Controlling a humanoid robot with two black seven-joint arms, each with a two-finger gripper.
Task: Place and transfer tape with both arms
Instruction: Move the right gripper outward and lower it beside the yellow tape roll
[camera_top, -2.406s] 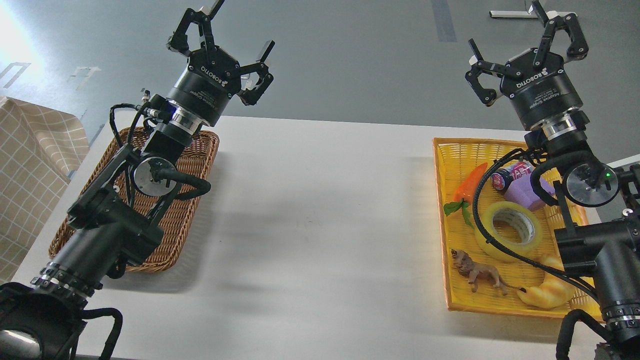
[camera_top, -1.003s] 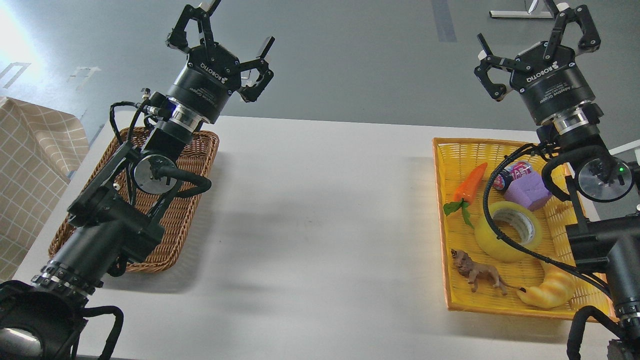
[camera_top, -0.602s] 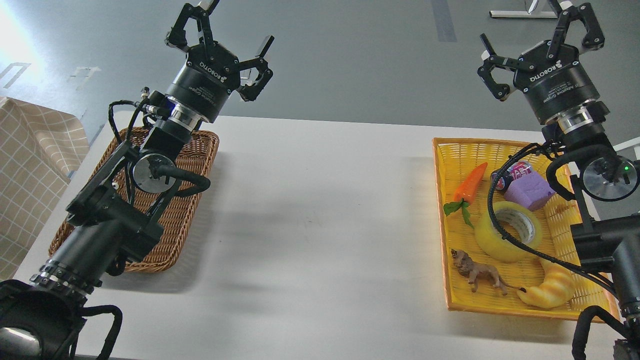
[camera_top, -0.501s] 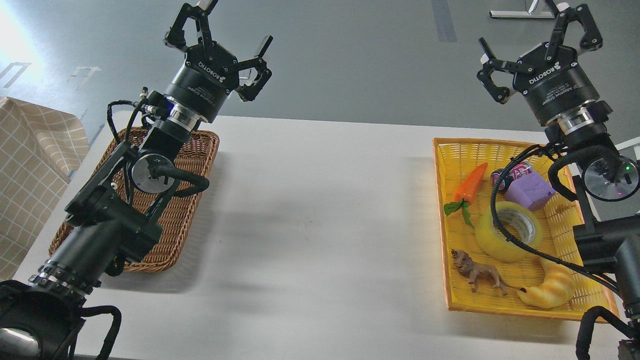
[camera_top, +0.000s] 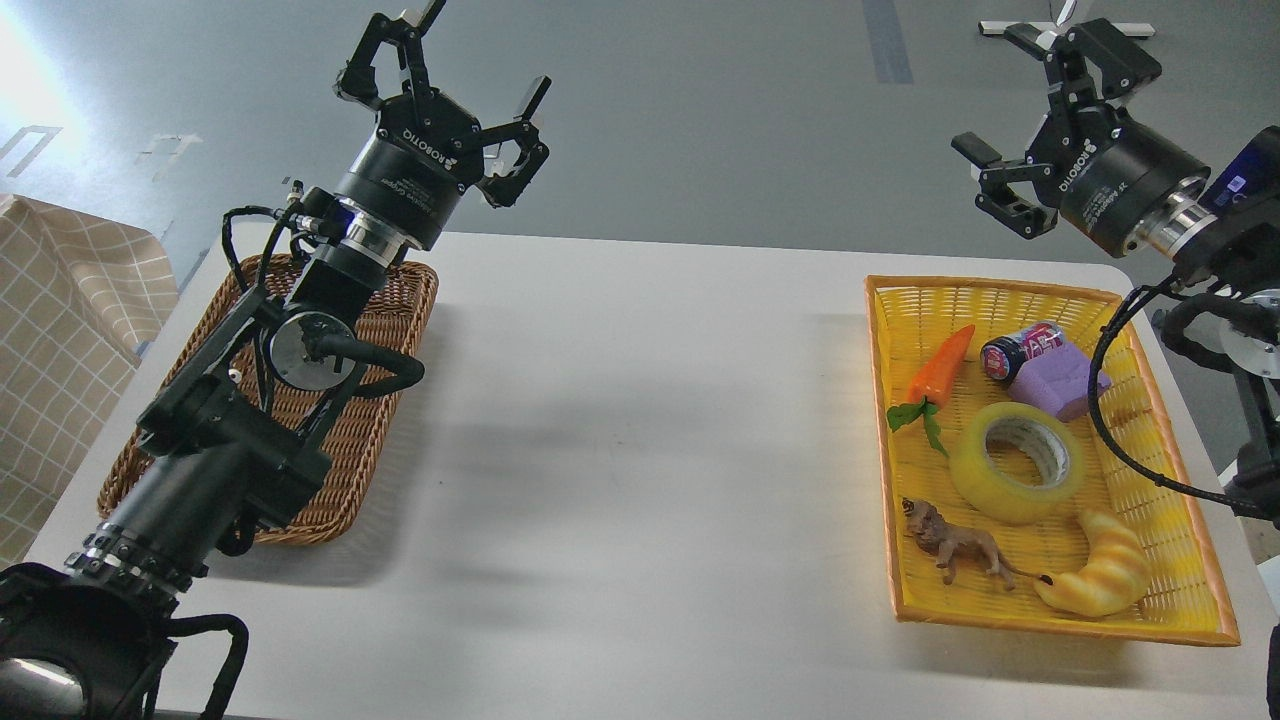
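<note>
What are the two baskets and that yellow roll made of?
Brown basket: probably wicker or rattan, matte, visibly woven strands. Yellow basket: likely plastic weave, from its uniform bright colour. Tape: glossy translucent yellow film on what looks like a cardboard core.

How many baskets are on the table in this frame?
2. A brown wicker basket sits at the table's left edge, partly behind the left arm. A yellow basket sits at the right, holding the tape and small toys. None appears hidden.
</note>
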